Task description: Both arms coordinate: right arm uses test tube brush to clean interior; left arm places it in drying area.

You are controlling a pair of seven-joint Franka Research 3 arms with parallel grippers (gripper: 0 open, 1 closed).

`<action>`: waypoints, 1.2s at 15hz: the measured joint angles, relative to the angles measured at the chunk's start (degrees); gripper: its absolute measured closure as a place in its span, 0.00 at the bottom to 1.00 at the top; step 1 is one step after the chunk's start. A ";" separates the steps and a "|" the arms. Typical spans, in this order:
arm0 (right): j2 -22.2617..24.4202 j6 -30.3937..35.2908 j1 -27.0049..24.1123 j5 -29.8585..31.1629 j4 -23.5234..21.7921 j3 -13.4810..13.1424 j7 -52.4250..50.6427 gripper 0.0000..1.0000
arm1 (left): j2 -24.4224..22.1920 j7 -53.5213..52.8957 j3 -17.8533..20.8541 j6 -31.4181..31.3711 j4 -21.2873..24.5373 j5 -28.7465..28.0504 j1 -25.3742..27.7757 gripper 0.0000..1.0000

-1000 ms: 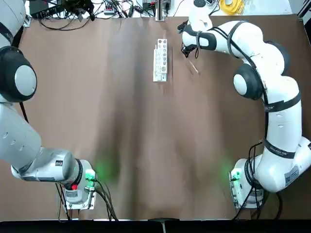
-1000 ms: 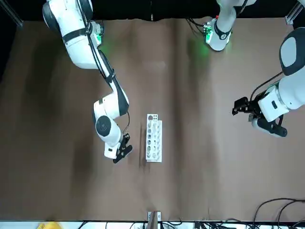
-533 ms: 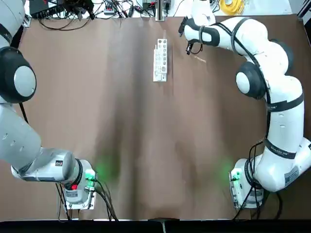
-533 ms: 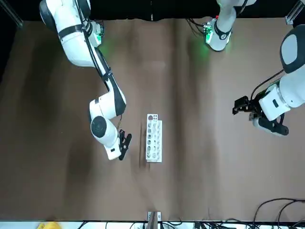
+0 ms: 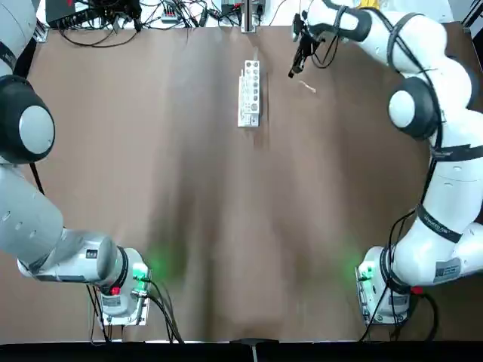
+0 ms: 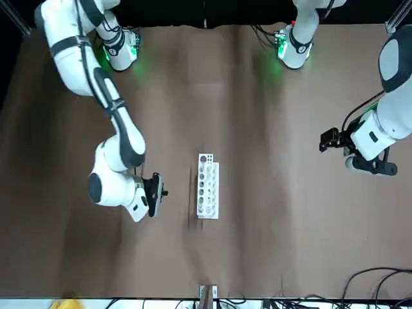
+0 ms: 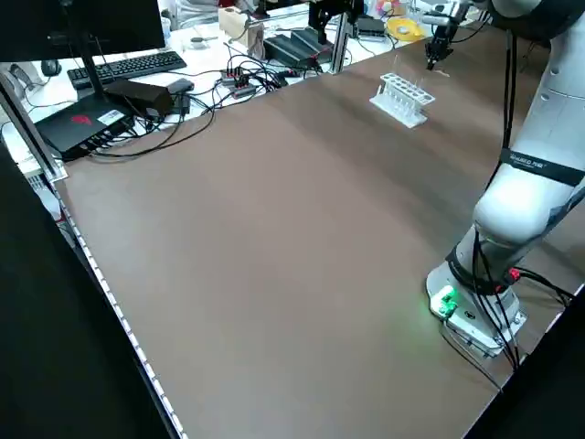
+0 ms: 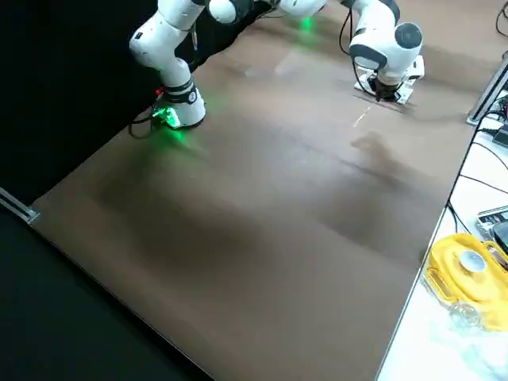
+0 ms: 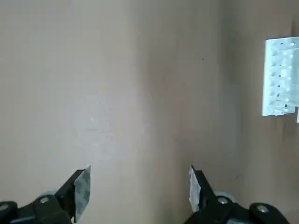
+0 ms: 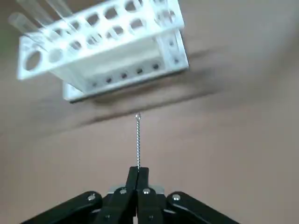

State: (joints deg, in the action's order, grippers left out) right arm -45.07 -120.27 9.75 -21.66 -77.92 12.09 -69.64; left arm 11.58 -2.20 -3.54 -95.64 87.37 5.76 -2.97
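My right gripper (image 10: 138, 175) is shut on the test tube brush (image 10: 138, 140), a thin twisted wire that points at the drying area (image 10: 103, 46), a white rack with rows of holes. In the top view the right gripper (image 5: 293, 72) hovers near the far edge, just right of the rack (image 5: 250, 92), and the pale brush (image 5: 306, 86) shows beside it. Clear tubes stand at one end of the rack (image 7: 402, 96). My left gripper (image 9: 140, 186) is open with nothing between its fingers, above bare table well to the left of the rack (image 6: 207, 185).
Cables (image 5: 113, 19) and a metal post (image 5: 247, 15) run along the far edge. A yellow object (image 8: 468, 274) lies beyond that edge. Both green-lit arm bases (image 5: 139, 273) (image 5: 367, 273) sit at the near edge. Brown tabletop stretches between them and the rack.
The right arm has swung outward and its gripper has moved toward the far edge, carrying the brush with it. The left arm has barely shifted.
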 joint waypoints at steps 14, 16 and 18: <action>0.07 0.73 -20.88 -5.29 0.78 29.10 -24.02 0.98 | -1.16 0.38 0.15 1.62 -0.01 -2.59 0.58 0.00; 0.02 0.73 -20.82 -8.78 0.66 29.88 -27.85 0.98 | -1.16 0.52 0.26 1.76 -0.01 -3.45 0.68 0.00; -0.10 0.73 -20.53 -13.98 0.45 30.27 -31.92 0.98 | -1.17 1.35 0.22 1.79 -0.02 -5.11 0.67 0.00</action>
State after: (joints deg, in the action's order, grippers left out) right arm -45.18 -119.53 -10.79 -35.64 -77.47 42.36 -101.56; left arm 10.41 -0.85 -3.32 -93.85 87.36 0.65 -2.31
